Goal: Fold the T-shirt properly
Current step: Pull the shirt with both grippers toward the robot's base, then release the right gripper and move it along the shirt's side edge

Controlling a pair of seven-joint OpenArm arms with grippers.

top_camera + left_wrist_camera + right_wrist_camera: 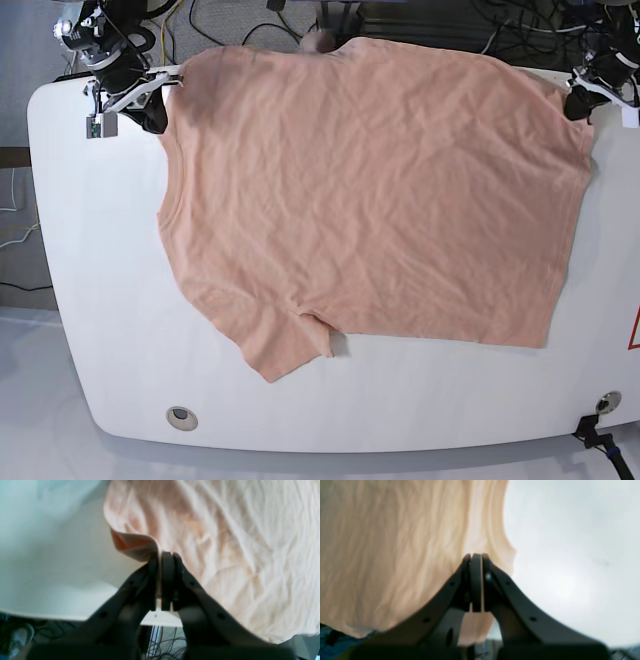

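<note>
The shirt [370, 190] lies spread flat on the bench [90, 300], no fold made. Left pincer [162, 557] clamps a far-edge corner, right pincer is shut but empty; folding remains.

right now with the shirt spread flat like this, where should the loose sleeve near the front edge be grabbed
Grip the sleeve at its outer hem corner, coming in from the table's front edge. It lies flat and sticks out past the T-shirt's body, so its tip is the free edge with bare table around it. The left gripper is already shut on a far corner; the right gripper is shut but empty, so it would just need to open first.
</note>
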